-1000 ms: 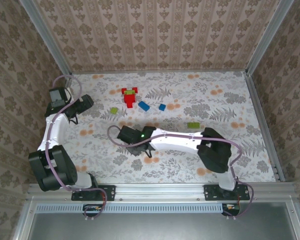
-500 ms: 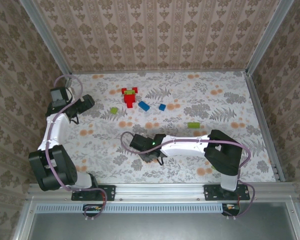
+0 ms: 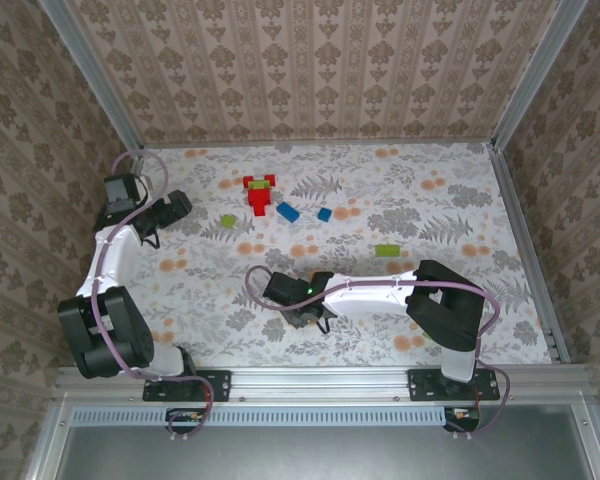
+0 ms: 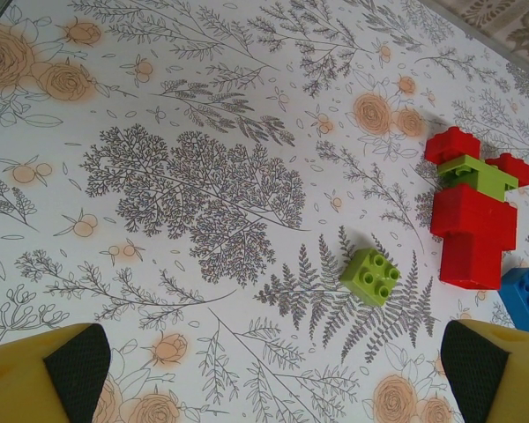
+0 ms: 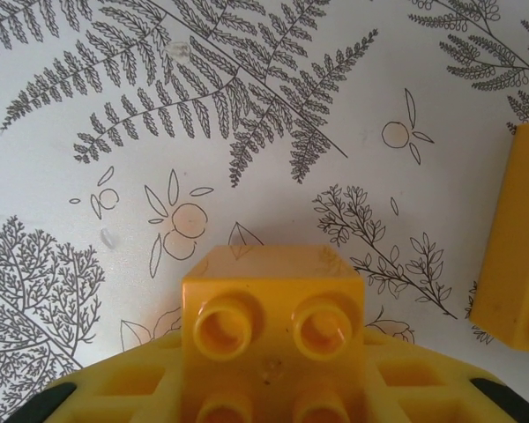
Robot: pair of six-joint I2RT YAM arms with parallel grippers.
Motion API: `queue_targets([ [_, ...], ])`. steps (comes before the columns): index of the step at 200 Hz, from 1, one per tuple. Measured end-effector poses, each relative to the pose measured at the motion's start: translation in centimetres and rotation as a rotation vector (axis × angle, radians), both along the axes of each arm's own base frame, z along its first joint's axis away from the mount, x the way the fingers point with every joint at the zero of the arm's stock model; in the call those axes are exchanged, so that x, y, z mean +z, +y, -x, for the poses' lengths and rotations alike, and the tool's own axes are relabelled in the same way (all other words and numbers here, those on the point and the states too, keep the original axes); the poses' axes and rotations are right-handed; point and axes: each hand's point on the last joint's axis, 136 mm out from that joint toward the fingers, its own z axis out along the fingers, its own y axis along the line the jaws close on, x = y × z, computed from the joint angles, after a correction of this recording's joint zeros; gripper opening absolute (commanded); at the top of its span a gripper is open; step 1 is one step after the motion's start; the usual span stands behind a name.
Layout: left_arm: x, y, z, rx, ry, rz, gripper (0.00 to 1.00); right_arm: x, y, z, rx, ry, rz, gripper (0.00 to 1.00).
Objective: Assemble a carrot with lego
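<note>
On the flowered table [image 3: 450, 190], toward the far left, a red stack [image 3: 260, 198] of bricks lies flat. Its long axis runs near to far, and a green crosspiece [image 4: 478, 173] sits close to the far end. A small green brick [image 4: 371, 276] sits apart from it, nearer and to the left. A blue brick [image 3: 287, 212] and a smaller blue brick [image 3: 324, 214] lie to its right, with a green oblong [image 3: 387, 250] crosswise farther right. The left gripper [image 3: 168, 208] hangs over the table's left side, fingers [image 4: 48, 379] spread wide with nothing between them. The right gripper [image 3: 307, 313] reaches across near the front middle. A yellow brick [image 5: 271, 317] sits studs-up at its fingers, but I cannot tell whether it is clamped. Another yellow brick [image 5: 517, 251] lies just beside.
</note>
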Motion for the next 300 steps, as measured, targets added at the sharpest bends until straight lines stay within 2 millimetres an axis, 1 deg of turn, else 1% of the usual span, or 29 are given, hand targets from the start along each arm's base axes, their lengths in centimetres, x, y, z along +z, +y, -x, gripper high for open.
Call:
queue_targets([
  [33,0.0,-0.2,0.0,-0.005,0.0,-0.001,1.0,0.0,0.0,0.1,-0.002,0.004,-0.002,0.48],
  [87,-0.4,-0.2,-0.1,-0.004,0.01,-0.001,1.0,-0.1,0.1,0.4,-0.005,0.007,-0.002,0.57],
  [106,-0.5,-0.2,-0.1,-0.004,0.014,0.0,1.0,0.5,-0.1,0.4,-0.004,0.004,-0.001,0.61],
  [114,-0.5,-0.2,0.0,-0.004,0.015,0.0,1.0,1.2,-0.4,0.4,-0.006,-0.004,-0.004,0.62],
  [127,-0.5,-0.2,0.0,-0.004,0.019,0.001,1.0,2.9,-0.7,0.3,-0.007,-0.03,-0.019,0.63],
  [162,-0.6,-0.2,0.0,-0.004,0.02,0.001,1.0,9.0,-1.2,-0.8,-0.01,-0.124,-0.096,0.64],
  [170,-0.6,-0.2,0.1,-0.003,0.021,0.001,1.0,10.0,-1.4,-1.3,-0.015,-0.14,-0.112,0.64],
  [182,-0.6,-0.2,0.1,-0.004,0.022,0.001,1.0,10.6,-2.0,-2.3,-0.036,-0.152,-0.117,0.64],
  [191,-0.6,-0.2,0.1,-0.004,0.024,0.001,1.0,10.6,-2.7,-3.2,-0.053,-0.154,-0.109,0.64],
  [209,-0.7,-0.2,0.2,-0.004,0.026,0.002,1.0,9.5,-4.5,-5.1,-0.099,-0.136,-0.069,0.64],
  [225,-0.7,-0.2,0.2,-0.005,0.026,0.002,1.0,7.8,-5.7,-6.4,-0.13,-0.103,-0.033,0.65],
  [237,-0.7,-0.2,0.2,-0.005,0.026,0.002,1.0,6.5,-6.3,-7.0,-0.146,-0.074,-0.011,0.65],
  [249,-0.7,-0.2,0.2,-0.004,0.026,0.002,1.0,5.3,-6.5,-7.3,-0.148,-0.045,0.004,0.65],
  [271,-0.6,-0.3,0.1,-0.007,0.026,0.002,1.0,3.4,-6.4,-7.1,-0.138,0.008,0.024,0.64],
  [300,-0.7,-0.4,0.1,-0.01,0.026,0.002,1.0,1.9,-5.6,-7.3,-0.122,0.051,0.029,0.63],
])
